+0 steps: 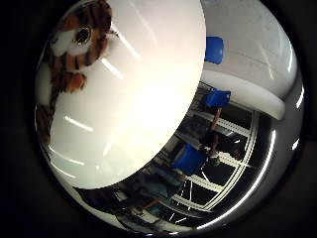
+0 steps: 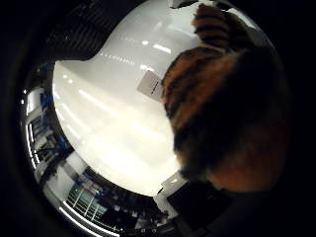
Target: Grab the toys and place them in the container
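A plush tiger (image 2: 227,113) with orange, black and white stripes lies on the white table (image 1: 138,99). It fills much of the thumb side view, so it is close to my hand's palm. A white sewn tag (image 2: 150,84) sticks out from its side onto the table. The tiger's face (image 1: 79,37), with one round dark eye, shows in the little finger side view. A dark ribbed container shows at the upper left of the thumb side view. None of my hand is clearly in view.
The round table's edge (image 1: 163,163) drops off to the room's floor. Blue chairs (image 1: 190,158) stand beyond it, beside another white curved surface (image 1: 247,91). White-framed windows and furniture lie further off.
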Robot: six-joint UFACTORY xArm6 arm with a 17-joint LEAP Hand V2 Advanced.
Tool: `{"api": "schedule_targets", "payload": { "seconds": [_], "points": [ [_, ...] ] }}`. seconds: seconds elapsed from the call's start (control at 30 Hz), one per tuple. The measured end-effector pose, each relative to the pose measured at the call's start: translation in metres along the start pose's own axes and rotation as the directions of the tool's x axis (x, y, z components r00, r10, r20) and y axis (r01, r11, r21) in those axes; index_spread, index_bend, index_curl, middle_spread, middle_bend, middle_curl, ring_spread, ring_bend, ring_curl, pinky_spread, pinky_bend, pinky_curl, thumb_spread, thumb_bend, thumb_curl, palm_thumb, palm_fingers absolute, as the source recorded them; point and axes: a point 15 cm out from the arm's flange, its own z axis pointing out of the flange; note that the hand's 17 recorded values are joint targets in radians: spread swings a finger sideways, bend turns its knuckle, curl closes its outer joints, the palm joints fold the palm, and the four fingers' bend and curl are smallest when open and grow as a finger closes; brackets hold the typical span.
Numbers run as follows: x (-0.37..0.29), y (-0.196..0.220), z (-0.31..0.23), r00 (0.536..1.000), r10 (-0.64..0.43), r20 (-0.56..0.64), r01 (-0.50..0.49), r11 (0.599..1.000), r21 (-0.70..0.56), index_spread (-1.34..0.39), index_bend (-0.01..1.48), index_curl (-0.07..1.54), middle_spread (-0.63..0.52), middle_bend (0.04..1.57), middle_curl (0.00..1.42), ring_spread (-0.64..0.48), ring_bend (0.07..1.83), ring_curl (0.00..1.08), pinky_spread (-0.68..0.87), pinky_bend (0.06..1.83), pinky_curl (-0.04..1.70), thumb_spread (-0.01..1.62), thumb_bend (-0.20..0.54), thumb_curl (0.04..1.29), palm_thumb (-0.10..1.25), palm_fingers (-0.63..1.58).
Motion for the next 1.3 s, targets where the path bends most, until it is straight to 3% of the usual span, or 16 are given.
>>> {"api": "schedule_targets", "payload": {
  "seconds": [0.1, 0.2, 0.23, 0.3, 0.33, 0.43, 0.7, 0.8, 1.07, 1.3],
  "points": [
    [-0.006, 0.002, 0.006, 1.0, -0.004, 0.012, 0.004, 1.0, -0.007, -0.46, 0.16, 0.26, -0.14, 0.24, 0.33, 0.0, 0.39, 0.28, 0.35, 0.41, 0.28, 0.96, -0.026, 0.34, 0.71, 0.32],
    [-0.005, 0.007, 0.006, 1.0, -0.001, 0.016, 0.001, 1.0, -0.008, -0.46, 0.17, 0.26, -0.22, 0.34, 0.36, -0.15, 0.54, 0.31, 0.19, 0.38, 0.26, 0.96, -0.024, 0.34, 0.72, 0.54],
    [-0.004, 0.01, 0.005, 1.0, 0.005, 0.016, -0.005, 1.0, -0.007, -0.46, 0.17, 0.26, -0.25, 0.42, 0.39, -0.2, 0.61, 0.32, 0.11, 0.4, 0.26, 0.96, -0.024, 0.34, 0.72, 0.69],
    [-0.002, 0.013, 0.003, 1.0, 0.013, 0.015, -0.013, 1.0, -0.008, -0.45, 0.15, 0.25, -0.31, 0.54, 0.45, -0.31, 0.78, 0.38, -0.24, 0.57, 0.28, 0.97, -0.023, 0.34, 0.72, 1.05],
    [0.0, 0.016, 0.001, 1.0, 0.017, 0.014, -0.017, 1.0, -0.008, -0.45, 0.17, 0.26, -0.32, 0.58, 0.47, -0.32, 0.81, 0.39, -0.35, 0.62, 0.29, 0.98, -0.024, 0.34, 0.72, 1.11],
    [0.002, 0.023, -0.004, 1.0, 0.027, 0.01, -0.027, 1.0, -0.008, -0.43, 0.38, 0.38, -0.31, 0.8, 0.59, -0.33, 0.95, 0.48, -0.52, 0.75, 0.36, 1.02, -0.021, 0.33, 0.74, 1.32],
    [0.004, 0.048, -0.02, 0.996, 0.086, 0.038, -0.087, 0.996, 0.028, -0.33, 0.96, 0.74, -0.25, 1.17, 0.82, -0.27, 1.28, 0.67, -0.34, 1.25, 0.65, 1.15, 0.009, 0.35, 0.88, 1.15],
    [0.002, 0.048, -0.037, 0.992, 0.103, 0.069, -0.108, 0.991, 0.082, -0.28, 1.06, 0.8, -0.22, 1.25, 0.86, -0.26, 1.33, 0.72, -0.28, 1.33, 0.74, 1.18, 0.021, 0.39, 0.98, 1.1],
    [-0.018, 0.077, -0.083, 0.971, 0.148, 0.189, -0.168, 0.982, 0.092, -0.24, 1.12, 0.84, -0.18, 1.3, 0.9, -0.26, 1.35, 0.81, -0.2, 1.33, 0.9, 1.15, -0.008, 0.49, 1.07, 1.04],
    [0.005, 0.103, -0.15, 0.957, 0.243, 0.156, -0.269, 0.948, 0.171, -0.22, 1.13, 0.84, -0.17, 1.32, 0.9, -0.26, 1.35, 0.86, -0.18, 1.28, 1.04, 1.11, -0.012, 0.55, 1.08, 1.04]
  ]
}}
